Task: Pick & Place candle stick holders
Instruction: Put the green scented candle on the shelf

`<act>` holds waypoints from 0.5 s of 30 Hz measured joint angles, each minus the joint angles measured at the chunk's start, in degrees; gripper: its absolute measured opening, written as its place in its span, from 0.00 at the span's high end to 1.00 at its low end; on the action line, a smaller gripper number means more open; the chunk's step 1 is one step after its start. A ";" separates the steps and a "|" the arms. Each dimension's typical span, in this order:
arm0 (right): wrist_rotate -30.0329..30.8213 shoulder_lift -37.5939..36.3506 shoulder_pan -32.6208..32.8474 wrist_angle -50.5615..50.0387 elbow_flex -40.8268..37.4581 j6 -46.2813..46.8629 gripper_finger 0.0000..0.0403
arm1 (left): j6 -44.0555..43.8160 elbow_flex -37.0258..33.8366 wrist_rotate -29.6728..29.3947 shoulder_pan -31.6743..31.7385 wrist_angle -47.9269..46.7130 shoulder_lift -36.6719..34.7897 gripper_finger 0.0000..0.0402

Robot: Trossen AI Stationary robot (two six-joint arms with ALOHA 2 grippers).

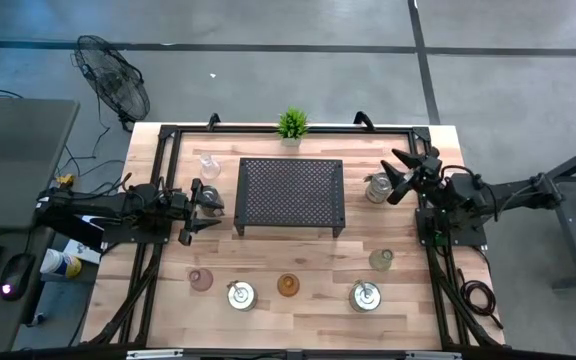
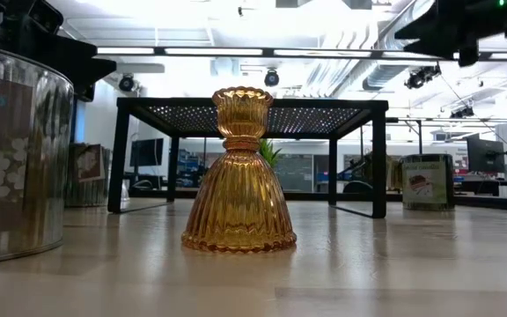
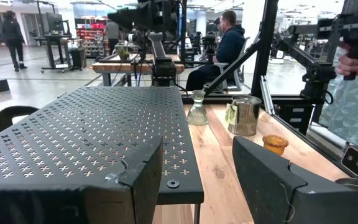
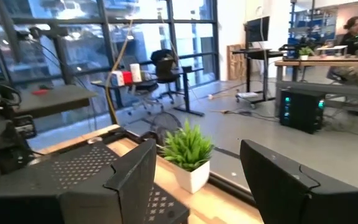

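Observation:
Several candle stick holders and candle tins stand on the wooden table: a clear glass holder (image 1: 209, 165) at the far left, a silver tin (image 1: 378, 187) right of the black rack, a greenish holder (image 1: 382, 260), and a near row of a pink holder (image 1: 201, 280), a silver tin (image 1: 240, 295), an amber holder (image 1: 288, 285) (image 2: 240, 172) and another silver tin (image 1: 365, 296). My left gripper (image 1: 200, 210) (image 3: 197, 149) is open and empty at the rack's left side. My right gripper (image 1: 400, 172) (image 4: 197, 155) is open and empty, beside the silver tin at the far right.
The black perforated rack (image 1: 290, 195) (image 3: 92, 143) stands on legs in the table's middle. A small green potted plant (image 1: 291, 124) (image 4: 188, 149) stands at the far edge. People (image 3: 225, 43) show in the room beyond the table.

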 joint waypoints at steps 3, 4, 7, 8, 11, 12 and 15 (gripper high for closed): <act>1.48 2.68 0.00 -5.04 4.89 0.03 0.44 | -0.01 0.00 -0.02 0.00 -0.02 0.00 0.53; 1.85 3.66 0.00 -6.65 6.57 0.21 0.44 | 0.00 0.00 0.00 0.00 -0.01 0.00 0.53; 3.67 6.62 0.01 -10.79 11.42 0.62 0.44 | -0.01 0.00 -0.01 0.00 -0.01 0.00 0.53; 4.78 7.62 0.01 -12.49 13.09 0.92 0.44 | 0.01 0.00 -0.02 0.00 0.00 0.00 0.53; 7.97 10.64 -0.15 -18.01 17.85 1.52 0.44 | -0.01 0.00 -0.02 0.00 -0.02 0.00 0.53; 8.36 11.66 -0.53 -19.76 19.16 1.70 0.44 | -0.01 0.00 0.00 0.01 -0.02 0.00 0.53; 7.40 14.58 -2.78 -24.71 22.96 4.12 0.44 | -0.01 0.00 -0.01 0.01 -0.01 -0.02 0.53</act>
